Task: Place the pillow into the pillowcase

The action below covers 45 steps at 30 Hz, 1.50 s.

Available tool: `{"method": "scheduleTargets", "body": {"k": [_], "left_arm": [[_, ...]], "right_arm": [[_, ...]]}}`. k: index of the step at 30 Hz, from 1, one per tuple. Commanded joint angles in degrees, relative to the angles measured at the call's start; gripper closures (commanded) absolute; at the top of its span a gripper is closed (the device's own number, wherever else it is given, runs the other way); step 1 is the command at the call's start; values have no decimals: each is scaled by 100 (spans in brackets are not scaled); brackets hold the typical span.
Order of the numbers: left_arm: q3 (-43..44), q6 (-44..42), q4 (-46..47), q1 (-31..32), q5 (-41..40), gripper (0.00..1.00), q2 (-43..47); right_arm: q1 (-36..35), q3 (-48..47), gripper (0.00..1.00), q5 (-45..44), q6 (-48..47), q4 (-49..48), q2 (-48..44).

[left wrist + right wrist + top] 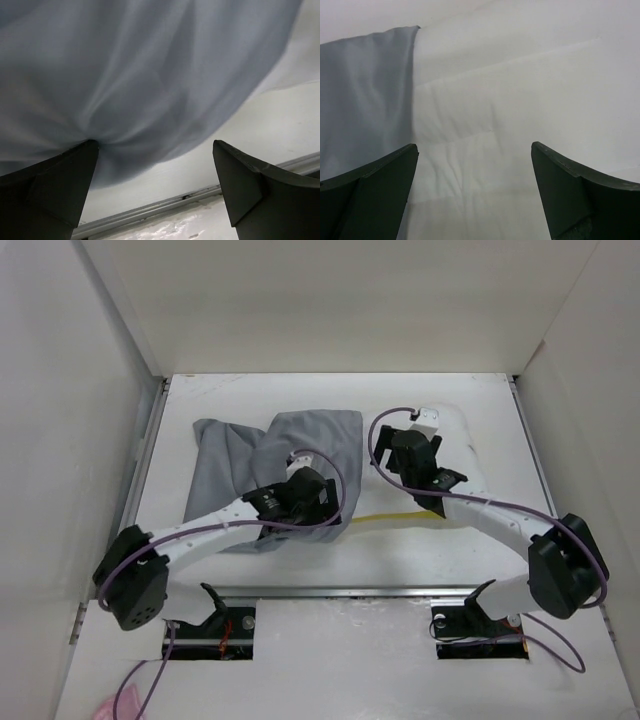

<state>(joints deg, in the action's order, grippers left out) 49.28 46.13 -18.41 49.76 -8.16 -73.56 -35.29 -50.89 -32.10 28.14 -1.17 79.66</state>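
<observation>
The grey pillowcase (255, 455) lies wrinkled at the table's left centre. The white pillow (455, 455) lies to its right, with its yellow trim (385, 517) along the near edge. My left gripper (305, 490) is at the pillowcase's near right corner. In the left wrist view it (155, 142) is open, the grey cloth (140, 75) bulges just above it, and the left fingertip (90, 147) touches the cloth. My right gripper (415, 455) is over the pillow. In the right wrist view it (475, 145) is open and empty above the pillow (520, 100), with the pillowcase edge (365, 90) at the left.
White walls (330, 300) enclose the table at the back and on both sides. A metal rail (330, 592) runs along the near edge and also shows in the left wrist view (150, 210). Purple cables loop round both arms.
</observation>
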Motion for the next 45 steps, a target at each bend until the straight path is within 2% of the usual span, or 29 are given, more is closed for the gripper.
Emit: {"method": "scheduleTargets", "body": {"k": [1,9,11,13,16,20,22,26,30,36,40,41,42,43,44,45], "left_arm": [[195,126,619,-79,140,0,-568],[1925,-1263,760,-1563,279,0,-2273],[2786,-1727,699,-1776,350,0,-2618],[3593,-2010,524,-1899,473,0,-3014],[3922,-2336,523,-1900,474,0,-3068],[3539,-2398,523,-1900,325,0,-2445],[3204,-2346,523,-1900,123,0,-2103],[2106,-2056,795,-2005,-45,0,-918],[1043,-1756,927,-2128,-115,0,-213],[355,-1485,989,-2260,-168,0,351],[232,-1484,989,-2313,-168,0,430],[171,-1484,989,-2313,-168,0,430],[170,-1484,1050,-2313,-168,0,430],[170,-1484,1050,-2313,-116,0,430],[100,-1545,1129,-2313,-115,0,430],[30,-1615,1304,-2313,-46,0,369]], "right_arm": [[66,-307,0,221,-151,240,189],[189,-264,0,546,-151,354,314],[189,-202,0,853,-308,293,314],[189,-132,0,1247,-965,74,314],[-12,-263,0,1249,-2107,-15,375],[-715,-570,0,418,-3770,-243,726],[-716,-842,0,415,-4540,-243,1076],[-716,-1168,0,459,-5282,-436,1657],[-655,-1651,0,511,-5740,-394,2307],[-216,-2424,3,739,-5681,-156,3256],[-58,-2838,21,889,-5574,47,3451],[4,-2891,45,1020,-5504,108,3451],[4,-3056,63,1169,-5434,213,3451],[91,-3110,87,1327,-5224,214,3338],[92,-3111,100,1398,-5100,153,3224],[171,-3111,100,1817,-5047,91,3092]]}}
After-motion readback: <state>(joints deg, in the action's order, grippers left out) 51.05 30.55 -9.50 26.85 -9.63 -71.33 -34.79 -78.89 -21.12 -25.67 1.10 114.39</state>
